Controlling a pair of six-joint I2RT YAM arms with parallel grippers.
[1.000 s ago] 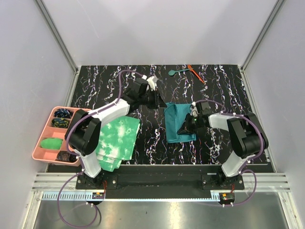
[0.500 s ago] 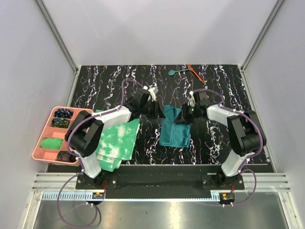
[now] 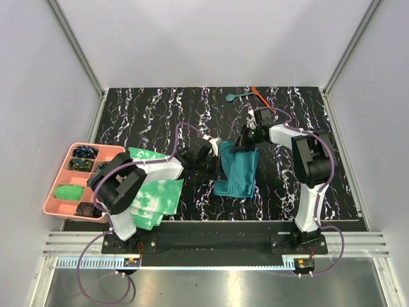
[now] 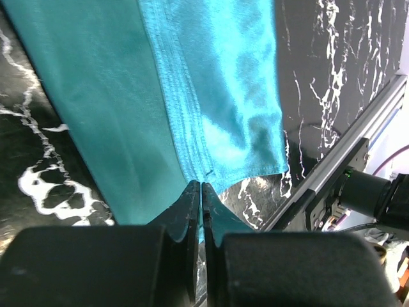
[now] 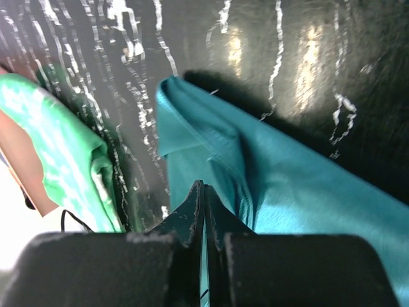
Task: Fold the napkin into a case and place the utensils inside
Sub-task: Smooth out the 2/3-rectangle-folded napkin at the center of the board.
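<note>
Mid-fold: the left gripper (image 4: 201, 187) at 9 o'clock and the right gripper (image 5: 204, 187) at 12 are each shut over the napkin (image 3: 238, 174); next, probably, draw one edge across evenly.

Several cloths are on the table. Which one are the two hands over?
The plain dark teal napkin in the middle; the left hand and right hand are shut over it. The mottled green-and-white cloths lie loose on the left.
</note>
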